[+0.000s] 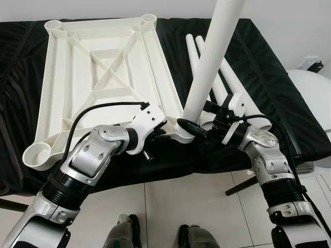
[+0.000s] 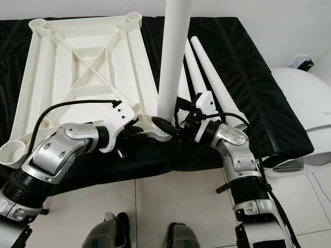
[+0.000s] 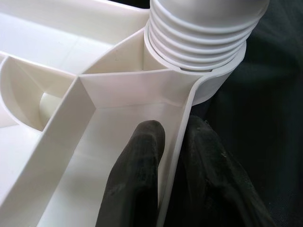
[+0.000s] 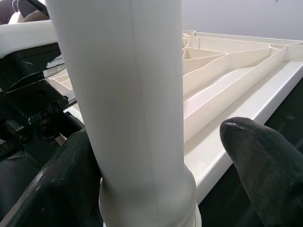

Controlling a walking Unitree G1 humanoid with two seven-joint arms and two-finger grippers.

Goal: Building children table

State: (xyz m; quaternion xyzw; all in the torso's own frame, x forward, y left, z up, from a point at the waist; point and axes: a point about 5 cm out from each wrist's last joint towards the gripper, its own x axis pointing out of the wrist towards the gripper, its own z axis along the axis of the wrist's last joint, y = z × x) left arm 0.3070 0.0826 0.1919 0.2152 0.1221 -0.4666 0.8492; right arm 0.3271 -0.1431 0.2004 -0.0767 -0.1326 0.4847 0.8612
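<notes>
Evidently stiff, light and smooth, the upturned tabletop [image 1: 98, 77] on the black mat [image 1: 269, 82] is pinched at its corner rib by the left gripper [image 3: 173, 156], while the upright threaded leg [image 1: 212, 62], seated in the corner socket [image 1: 183, 132], is straddled low by the spread right gripper [image 4: 142, 161], where a grip seems surest.

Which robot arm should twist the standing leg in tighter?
Probably the right. The right gripper already straddles the upright table leg near its threaded end, while the left gripper pinches the tabletop rim, steadying it.
</notes>
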